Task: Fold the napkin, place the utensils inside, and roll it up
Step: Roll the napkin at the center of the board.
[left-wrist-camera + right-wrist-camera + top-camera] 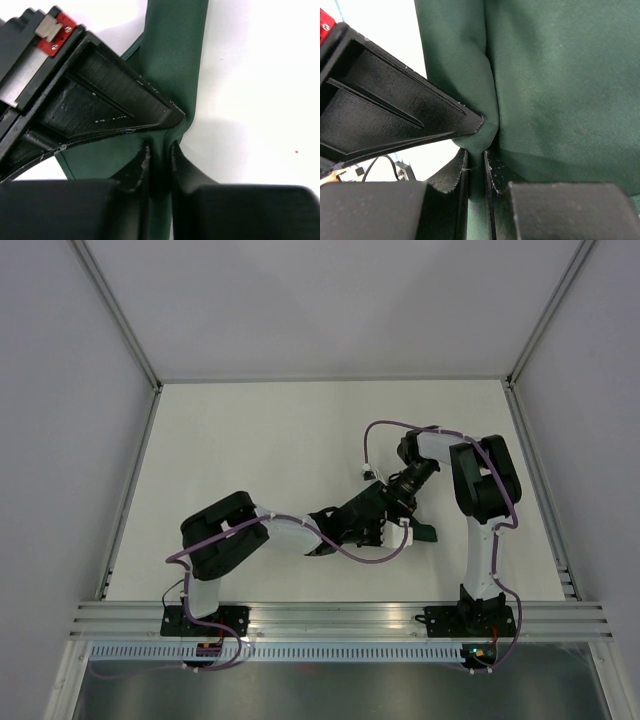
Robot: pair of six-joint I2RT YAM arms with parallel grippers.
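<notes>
The dark green napkin hangs bunched between both grippers above the white table. My left gripper is shut on a pinched fold of it. Right beside it, my right gripper is shut on another fold of the napkin. Each wrist view shows the other gripper's black finger touching the cloth just above my own jaws. From above, the two grippers meet mid-table, left gripper and right gripper, and a small green tip of napkin shows at the right, with a larger dark green part between the grippers. The utensils are out of view.
The white table is bounded by grey walls at the left, right and back. An aluminium rail runs along the near edge by the arm bases. A purple cable loops off each arm.
</notes>
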